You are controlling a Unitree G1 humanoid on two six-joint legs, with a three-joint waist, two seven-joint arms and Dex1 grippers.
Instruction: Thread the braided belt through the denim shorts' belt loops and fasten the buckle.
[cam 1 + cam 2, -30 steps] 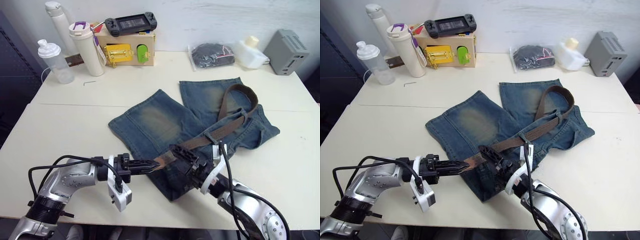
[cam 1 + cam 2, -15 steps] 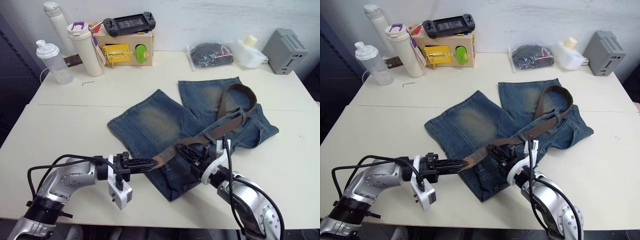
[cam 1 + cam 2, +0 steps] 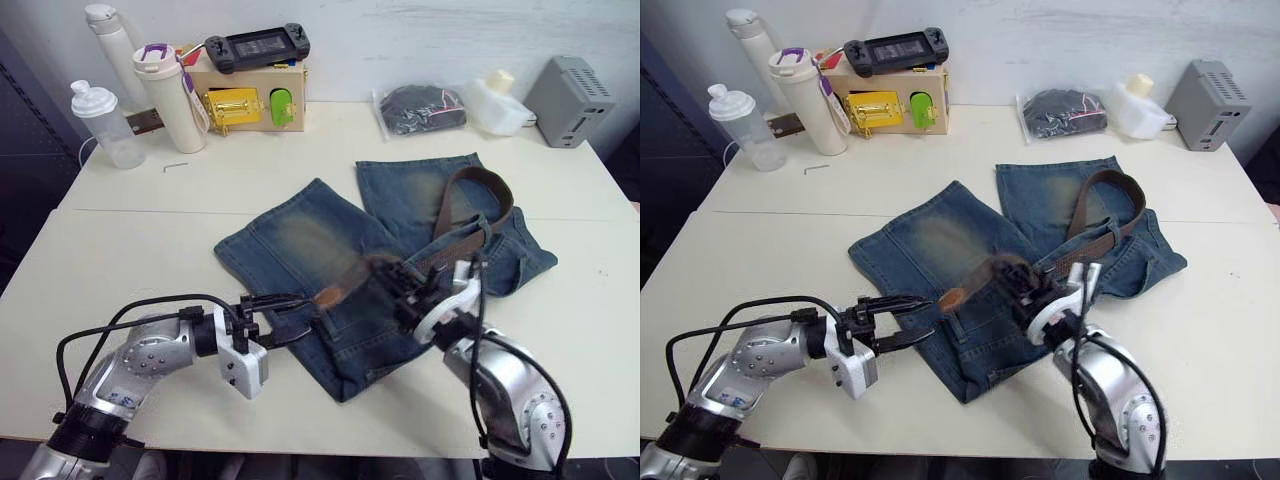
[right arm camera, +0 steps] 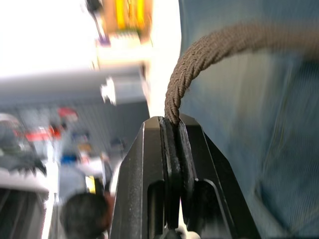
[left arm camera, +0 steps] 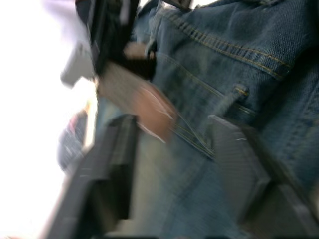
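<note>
**Head pair above, wrist cameras close in**

Both eye views look forward and down over the table [image 3: 120, 230] — sharing the denim shorts [image 3: 330, 240]. Each wrist camera sits close, looking along its fingers at denim — the right's at the braided belt [image 4: 199, 59].

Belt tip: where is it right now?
In the left eye view the belt tip hangs over the shorts near the front edge, between the open left end effector and the right end effector gripping it.

Rough woven braided belt [image 4: 209, 52], faded stitched cloth of denim shorts [image 3: 330, 250], smooth matt table [image 3: 150, 250].
</note>
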